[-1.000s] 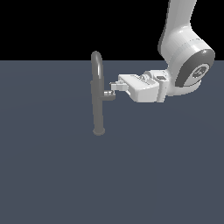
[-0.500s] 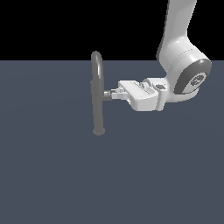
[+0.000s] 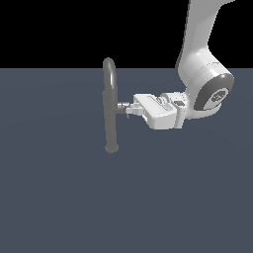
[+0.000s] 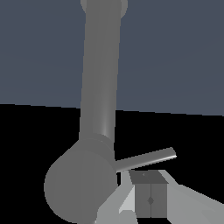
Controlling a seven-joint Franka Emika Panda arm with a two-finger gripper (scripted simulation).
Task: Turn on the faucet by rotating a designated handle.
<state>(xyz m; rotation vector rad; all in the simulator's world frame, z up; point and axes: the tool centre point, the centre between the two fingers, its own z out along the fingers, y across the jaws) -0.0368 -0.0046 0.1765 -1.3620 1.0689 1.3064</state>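
The faucet is a tall slim grey column with a round base and an arched spout on top, standing on the grey floor. Its handle, a short grey stub, juts from the column toward the exterior view's right. My gripper reaches in from the right and its tips are at the stub's end. In the wrist view the faucet column runs down the frame left of centre, with the round handle stub and its thin rod lever. My gripper has its fingers pressed together, right beside the rod lever, with nothing between them.
The white arm rises at the exterior view's right of the faucet. A flat grey floor surrounds the faucet's base.
My hand has sunk slightly and tilted, its fingertips staying at the handle stub. The faucet column has not moved.
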